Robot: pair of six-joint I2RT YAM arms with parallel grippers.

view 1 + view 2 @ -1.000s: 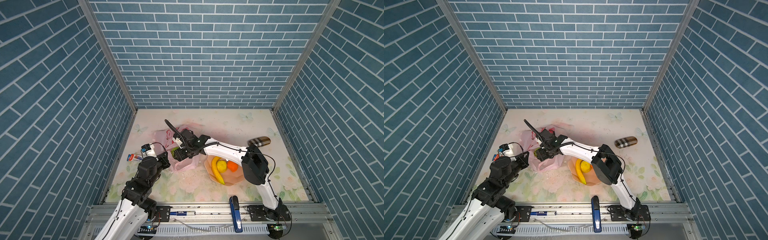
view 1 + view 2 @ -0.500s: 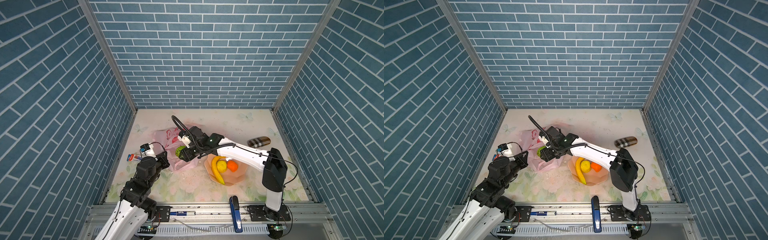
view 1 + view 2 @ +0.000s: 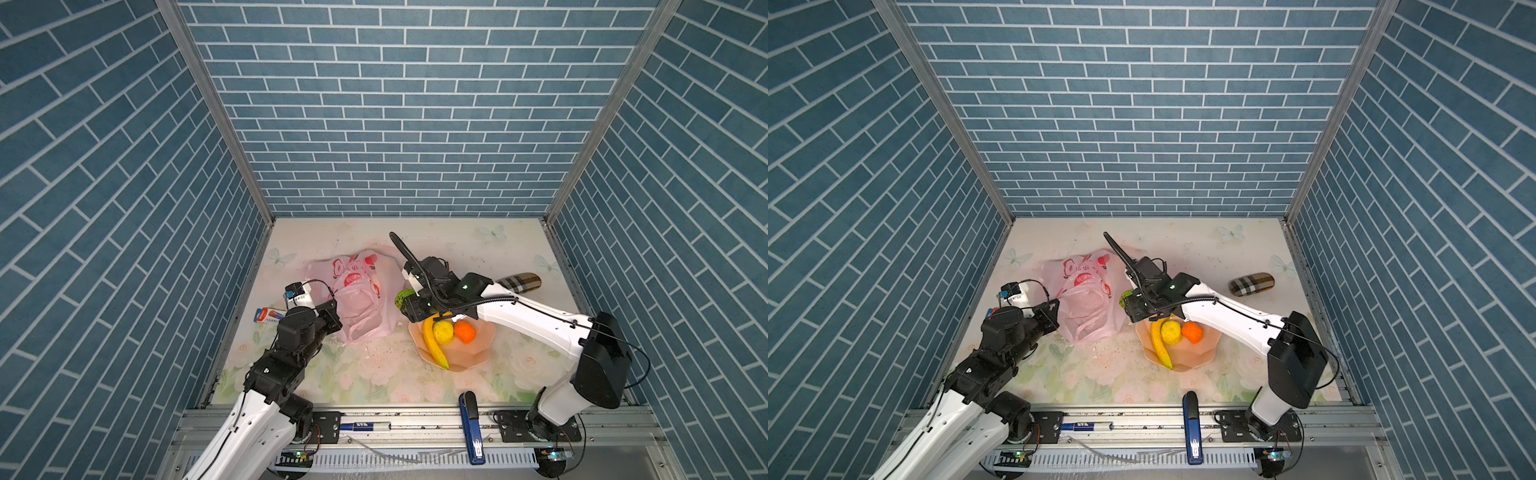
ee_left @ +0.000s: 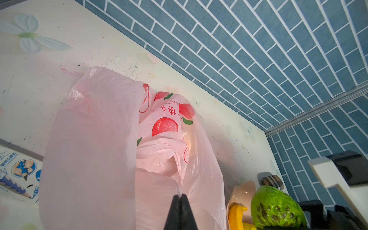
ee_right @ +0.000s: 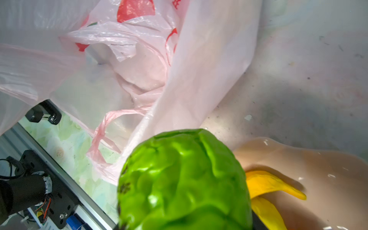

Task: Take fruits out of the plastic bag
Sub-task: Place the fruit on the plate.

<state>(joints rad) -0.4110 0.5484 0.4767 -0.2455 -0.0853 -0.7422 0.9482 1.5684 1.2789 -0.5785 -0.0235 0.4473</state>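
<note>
green bumpy fruit [image 3: 401, 297]: out of the bag and carried in the air just beside the bowl [image 3: 476, 355], at its rim on the bag side; by both top views it is not yet over the hollow.
right gripper [image 3: 407, 303]: jaws part-way closed around the green bumpy fruit, which fills the gap between them in the right wrist view.
what changed: a second ago this gripper was down at the bag's mouth, farther from the bowl, with a little of the green fruit showing. half a second ago more of the green showed in its jaws, and now it has swung to the bowl's edge.
left gripper [image 4: 180, 199]: jaws fully closed, pinching a fold of the bag's film. it has kept that hold and its place, beyond the bag from the bowl.
plastic bag [image 3: 361, 291]: lies crumpled just beside the bowl, its mouth held up and open.
already in the bowl: banana [image 3: 434, 345], lemon [image 3: 443, 331], orange [image 3: 464, 331].
meaning for the task: pulling this piece out looks done, and only setting it down is left.
still in the bag: cannot tell; a pale shape shows through the film in the right wrist view, too vague to name.
next move: carry the fruit over the hollow, lower it, then open the jaws.
risk: let go at the rim, the round fruit could roll off the bowl.
</note>
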